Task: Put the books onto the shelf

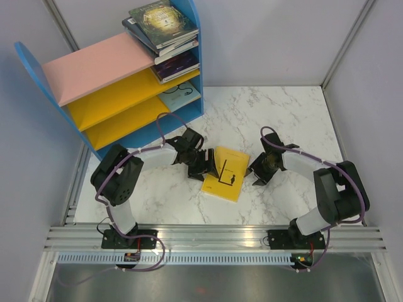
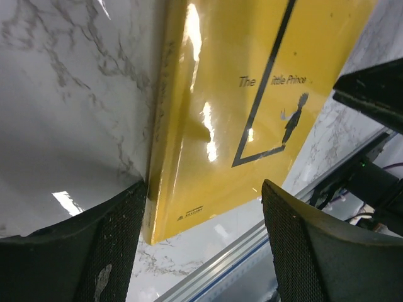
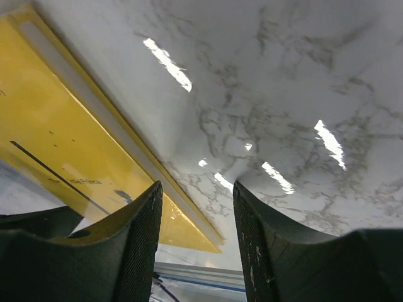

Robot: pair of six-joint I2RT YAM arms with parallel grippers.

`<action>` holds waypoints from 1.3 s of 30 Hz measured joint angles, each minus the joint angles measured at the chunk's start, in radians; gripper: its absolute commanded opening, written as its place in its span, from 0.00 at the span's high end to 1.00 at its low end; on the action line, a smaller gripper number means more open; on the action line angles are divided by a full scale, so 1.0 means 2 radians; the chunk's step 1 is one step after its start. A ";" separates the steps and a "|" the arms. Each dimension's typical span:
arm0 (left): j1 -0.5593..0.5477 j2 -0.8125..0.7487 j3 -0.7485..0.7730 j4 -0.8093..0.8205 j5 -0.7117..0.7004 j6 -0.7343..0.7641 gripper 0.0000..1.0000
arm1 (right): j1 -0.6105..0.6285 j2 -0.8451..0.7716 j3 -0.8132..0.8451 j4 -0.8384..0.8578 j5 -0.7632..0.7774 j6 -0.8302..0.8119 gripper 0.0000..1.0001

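Top external showed the yellow book (image 1: 225, 172) flat on the counter (image 1: 277, 119), well apart from the shelf (image 1: 94, 66); the book was not yet in hand. Left wrist showed the left tool (image 2: 204, 192) wide, astride its spine edge; right wrist showed the right tool (image 3: 198, 189) half-open and empty just beside it, so next an edge probably needed lifting.

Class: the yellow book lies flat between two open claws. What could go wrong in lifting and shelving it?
1. The yellow book lies flat and glossy on the table; the left claw, straddling its spine edge, may slip or just push it.
2. The right claw hangs over bare marble beside it, so may not brace it.
3. The tilted stack on the shelf could slide.
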 measured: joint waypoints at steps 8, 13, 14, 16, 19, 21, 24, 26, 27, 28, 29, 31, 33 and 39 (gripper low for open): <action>-0.002 -0.036 -0.032 0.001 0.034 -0.007 0.22 | -0.001 0.028 0.019 0.038 -0.021 -0.011 0.46; -0.002 -0.060 -0.044 0.003 0.032 -0.008 0.21 | -0.002 0.032 0.022 0.044 -0.026 -0.019 0.46; -0.001 -0.061 -0.047 0.005 0.029 -0.009 0.21 | -0.002 0.032 0.022 0.045 -0.027 -0.020 0.46; -0.001 -0.061 -0.058 0.008 0.014 -0.012 0.21 | -0.002 0.032 0.021 0.045 -0.029 -0.022 0.46; 0.001 -0.061 -0.082 0.014 -0.003 -0.022 0.20 | -0.002 0.032 0.019 0.048 -0.032 -0.024 0.46; 0.002 -0.070 -0.093 0.032 -0.010 -0.027 0.20 | -0.004 0.031 0.016 0.053 -0.036 -0.025 0.46; 0.002 -0.076 -0.114 0.077 -0.005 -0.040 0.20 | -0.005 0.029 0.008 0.066 -0.045 -0.027 0.46; 0.002 -0.075 -0.128 0.119 0.005 -0.052 0.20 | -0.006 0.026 -0.002 0.083 -0.054 -0.027 0.47; 0.002 -0.074 -0.138 0.146 0.012 -0.058 0.20 | -0.006 0.026 -0.003 0.086 -0.056 -0.027 0.47; 0.001 -0.071 -0.147 0.176 0.022 -0.066 0.20 | -0.006 0.025 -0.008 0.095 -0.060 -0.027 0.47; -0.001 -0.066 -0.154 0.206 0.032 -0.075 0.20 | -0.006 0.025 -0.014 0.106 -0.068 -0.027 0.48; -0.006 -0.052 -0.166 0.260 0.051 -0.091 0.20 | -0.006 0.024 -0.027 0.129 -0.082 -0.026 0.49; -0.008 -0.039 -0.183 0.325 0.066 -0.119 0.20 | -0.010 0.020 -0.042 0.150 -0.093 -0.023 0.50; -0.024 -0.009 -0.224 0.476 0.084 -0.188 0.23 | -0.008 0.014 -0.072 0.207 -0.122 -0.014 0.50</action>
